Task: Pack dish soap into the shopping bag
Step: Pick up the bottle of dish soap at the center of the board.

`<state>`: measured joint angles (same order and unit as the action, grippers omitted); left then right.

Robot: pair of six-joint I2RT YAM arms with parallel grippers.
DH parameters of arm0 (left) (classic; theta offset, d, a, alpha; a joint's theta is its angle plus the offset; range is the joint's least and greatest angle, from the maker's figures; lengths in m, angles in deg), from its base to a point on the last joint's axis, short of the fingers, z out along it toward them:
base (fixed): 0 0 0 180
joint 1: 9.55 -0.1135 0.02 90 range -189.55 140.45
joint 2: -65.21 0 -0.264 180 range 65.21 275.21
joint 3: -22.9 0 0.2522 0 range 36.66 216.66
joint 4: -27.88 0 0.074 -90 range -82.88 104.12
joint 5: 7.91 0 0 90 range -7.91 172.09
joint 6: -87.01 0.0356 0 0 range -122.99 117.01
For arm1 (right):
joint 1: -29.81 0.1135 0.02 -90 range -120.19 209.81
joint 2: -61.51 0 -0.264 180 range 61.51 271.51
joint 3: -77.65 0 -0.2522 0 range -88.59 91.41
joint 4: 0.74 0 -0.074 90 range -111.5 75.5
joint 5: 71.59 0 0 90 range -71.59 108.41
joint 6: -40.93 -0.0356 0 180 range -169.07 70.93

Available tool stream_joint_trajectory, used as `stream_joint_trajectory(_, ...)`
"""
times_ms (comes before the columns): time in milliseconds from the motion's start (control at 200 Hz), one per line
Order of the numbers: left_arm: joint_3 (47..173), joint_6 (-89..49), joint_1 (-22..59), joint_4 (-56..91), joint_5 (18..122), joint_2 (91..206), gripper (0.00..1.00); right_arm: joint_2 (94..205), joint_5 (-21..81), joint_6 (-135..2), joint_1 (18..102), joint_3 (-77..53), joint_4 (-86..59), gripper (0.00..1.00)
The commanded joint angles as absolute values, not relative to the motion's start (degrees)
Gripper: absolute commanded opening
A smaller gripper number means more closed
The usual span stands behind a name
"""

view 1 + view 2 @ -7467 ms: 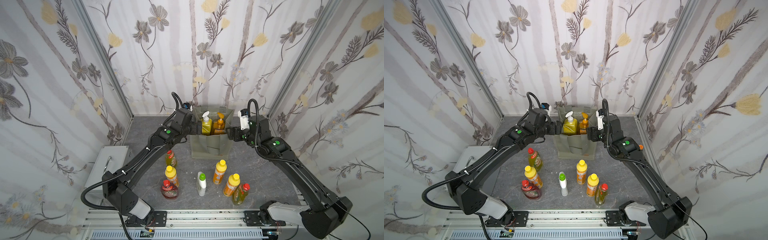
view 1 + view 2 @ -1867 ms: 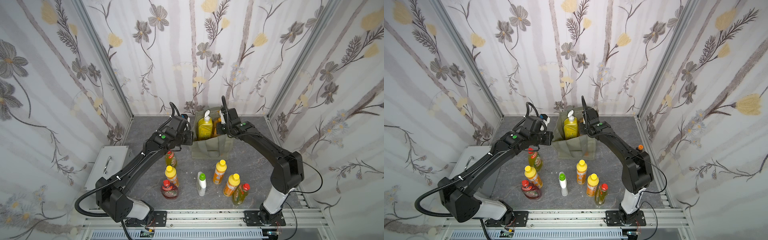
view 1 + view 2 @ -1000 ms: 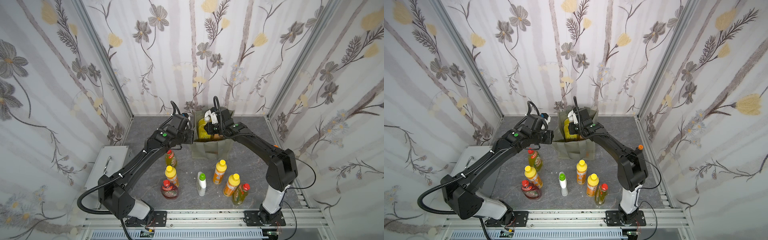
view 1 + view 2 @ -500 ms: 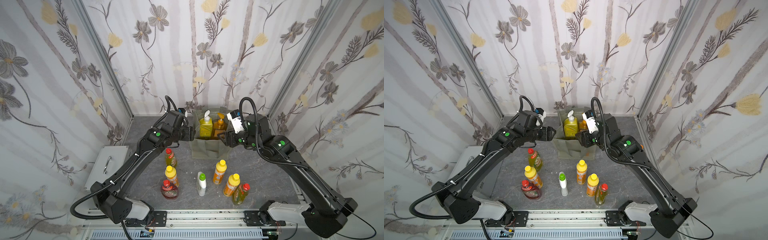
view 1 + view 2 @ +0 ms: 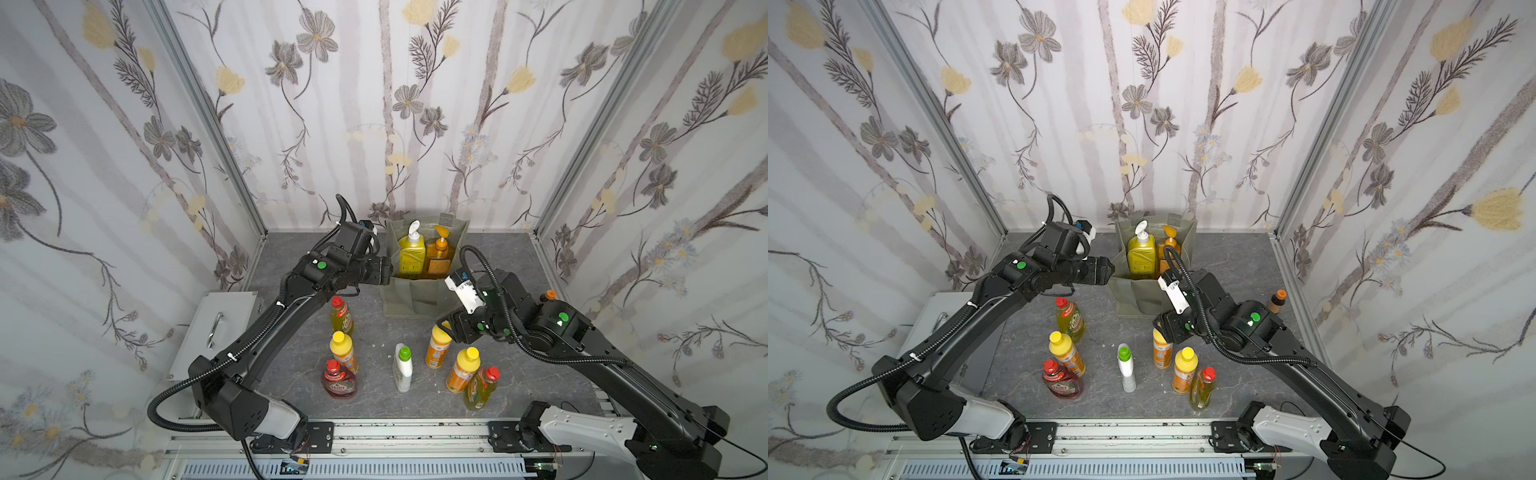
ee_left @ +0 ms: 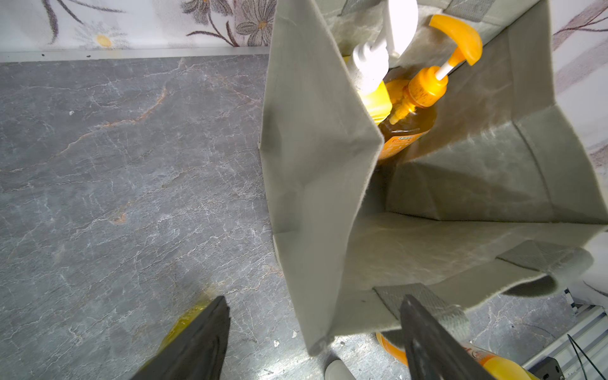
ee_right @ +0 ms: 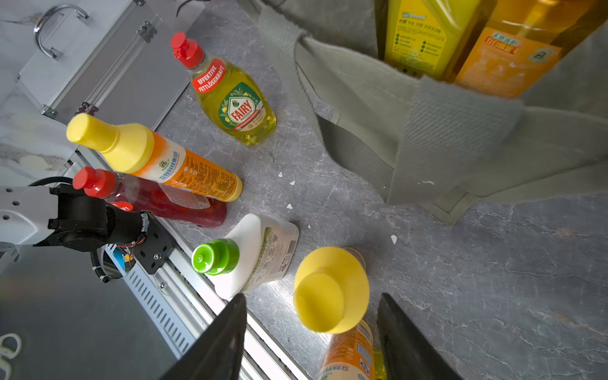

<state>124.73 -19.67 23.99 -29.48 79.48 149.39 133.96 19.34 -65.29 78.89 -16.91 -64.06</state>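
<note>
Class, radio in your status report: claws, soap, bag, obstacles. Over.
Left claw open at bag corner, empty. Right claw open over yellow-capped bottle. Yellow pump bottle, orange pump bottle in bag. Nothing blocking.

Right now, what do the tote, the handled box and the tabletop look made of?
Shopping bag: matte grey-green cloth, probably felt or non-woven; fuzzy cut edges, ribbed webbing straps.
Box: grey metal, likely aluminium, satin finish; bright polished handle, small latches.
Tabletop: grey stone look with pale and rusty veins, low sheen; real stone or printed laminate, cannot tell.
</note>
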Motion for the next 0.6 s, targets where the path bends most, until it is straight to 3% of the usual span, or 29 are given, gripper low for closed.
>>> stream_joint_trajectory(0, 125.1, -19.8, 24.0, -30.2, 78.9, 150.4, 0.81, 135.3, 14.4, -67.0, 80.2, -17.2, -63.6, 0.64)
stream_joint_trajectory(270, 124.2, -19.9, 24.0, -29.6, 78.8, 150.7, 0.77, 137.1, 11.5, -67.9, 81.0, -19.2, -63.1, 0.61)
stream_joint_trajectory(595, 123.5, -20.2, 24.0, -28.6, 78.7, 151.3, 0.69, 137.0, 13.9, -68.0, 81.6, -21.3, -62.0, 0.43)
